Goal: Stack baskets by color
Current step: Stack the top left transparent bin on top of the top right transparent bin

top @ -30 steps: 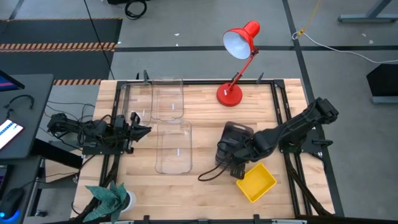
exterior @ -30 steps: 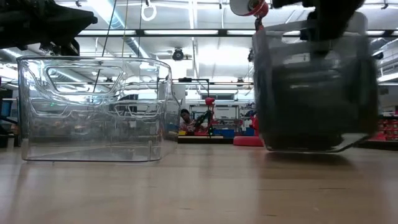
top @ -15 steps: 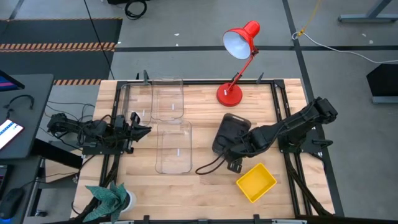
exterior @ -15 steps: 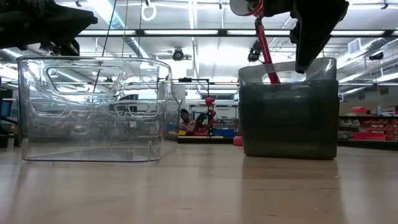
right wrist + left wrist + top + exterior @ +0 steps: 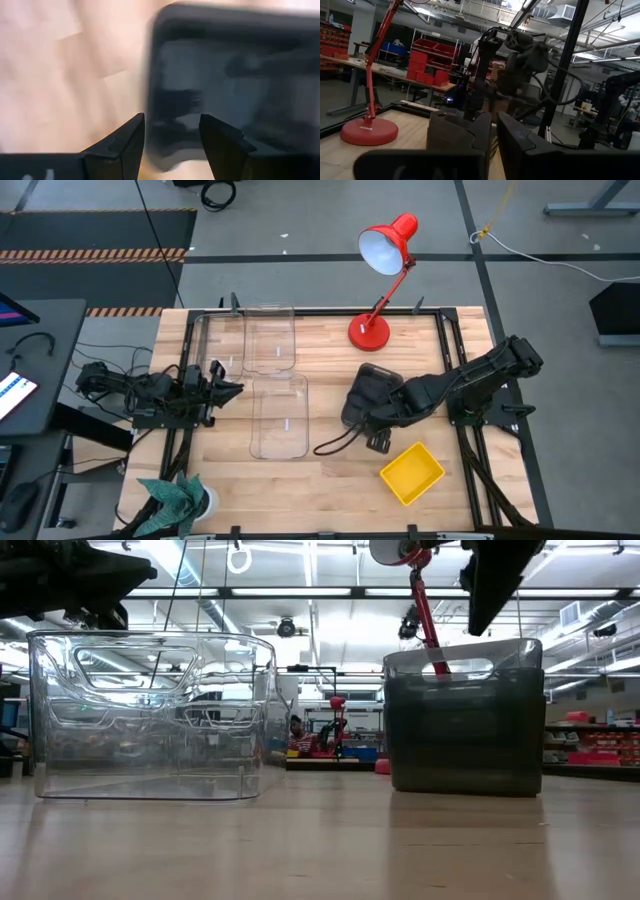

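Broadly, the wooden table (image 5: 330, 470), pale planks with a matt grain, carries every item of the sort. Three clear baskets (image 5: 279, 415) lie close together near the left side: glossy, thin-walled, round-cornered tubs, largest of the bins, see-through enough that the wood shows beneath them. At mid-table rests the smoky grey basket (image 5: 365, 395), a smaller translucent dark tub, upright and flat on its base in the low view, near the red lamp (image 5: 372, 332), which has a round, heavy-looking foot. The right gripper (image 5: 378, 430) hangs just beside the grey basket's near rim, jaws spread wide and grasping nothing. A small opaque yellow basket (image 5: 411, 473) lies skewed toward the front right corner, apart from the grey one. The left gripper (image 5: 222, 377) waits at the table's left edge, fingers nearly closed on nothing. For the step in hand, judged as regripping the set-down grey bin, the gripper should close on the rim; smooth plastic probably slides if nudged.
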`<state>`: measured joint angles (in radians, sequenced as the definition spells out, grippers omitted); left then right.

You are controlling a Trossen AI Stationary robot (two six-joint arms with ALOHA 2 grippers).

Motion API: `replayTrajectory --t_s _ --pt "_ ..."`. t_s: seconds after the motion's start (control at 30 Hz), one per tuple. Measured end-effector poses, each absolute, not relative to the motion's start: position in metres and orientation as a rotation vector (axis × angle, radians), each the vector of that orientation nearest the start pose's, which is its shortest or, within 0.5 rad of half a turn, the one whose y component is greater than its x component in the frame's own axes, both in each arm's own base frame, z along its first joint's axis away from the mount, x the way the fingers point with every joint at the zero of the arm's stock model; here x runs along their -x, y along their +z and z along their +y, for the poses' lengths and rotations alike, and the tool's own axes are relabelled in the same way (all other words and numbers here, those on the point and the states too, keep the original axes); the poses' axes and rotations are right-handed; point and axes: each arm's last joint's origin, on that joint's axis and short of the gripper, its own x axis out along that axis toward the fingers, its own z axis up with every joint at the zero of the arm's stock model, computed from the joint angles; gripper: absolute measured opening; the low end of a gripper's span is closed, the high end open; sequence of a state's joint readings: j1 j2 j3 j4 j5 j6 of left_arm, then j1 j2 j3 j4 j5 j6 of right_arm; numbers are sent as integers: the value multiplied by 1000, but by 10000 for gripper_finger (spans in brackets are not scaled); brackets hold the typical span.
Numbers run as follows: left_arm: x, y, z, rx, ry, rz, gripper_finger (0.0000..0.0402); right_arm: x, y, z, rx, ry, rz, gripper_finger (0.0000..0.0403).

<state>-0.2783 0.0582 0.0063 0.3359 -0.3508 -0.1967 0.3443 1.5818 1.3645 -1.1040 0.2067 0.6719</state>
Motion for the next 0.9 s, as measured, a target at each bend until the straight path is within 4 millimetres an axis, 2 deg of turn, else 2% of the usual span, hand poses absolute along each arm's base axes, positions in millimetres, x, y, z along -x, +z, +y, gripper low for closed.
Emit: replayTrajectory --t_s 0.1,0.2,0.37,0.5,0.7,0.9 --pt "-94 193 -17 283 45 -277 32 -279 280 84 -109 -436 1210 189" --pt "-94 193 -17 283 45 -277 28 -281 269 69 -114 -490 1205 176" --pt "-94 193 -17 284 45 -279 26 -285 256 49 -157 -417 1150 148" --pt "-94 193 -17 284 45 -279 31 -277 257 34 -158 -409 1069 131" --pt "-94 193 -17 284 45 -279 33 -269 264 26 -175 -352 882 121" --pt "-94 193 -17 284 45 -279 26 -281 265 26 -182 -340 818 121"
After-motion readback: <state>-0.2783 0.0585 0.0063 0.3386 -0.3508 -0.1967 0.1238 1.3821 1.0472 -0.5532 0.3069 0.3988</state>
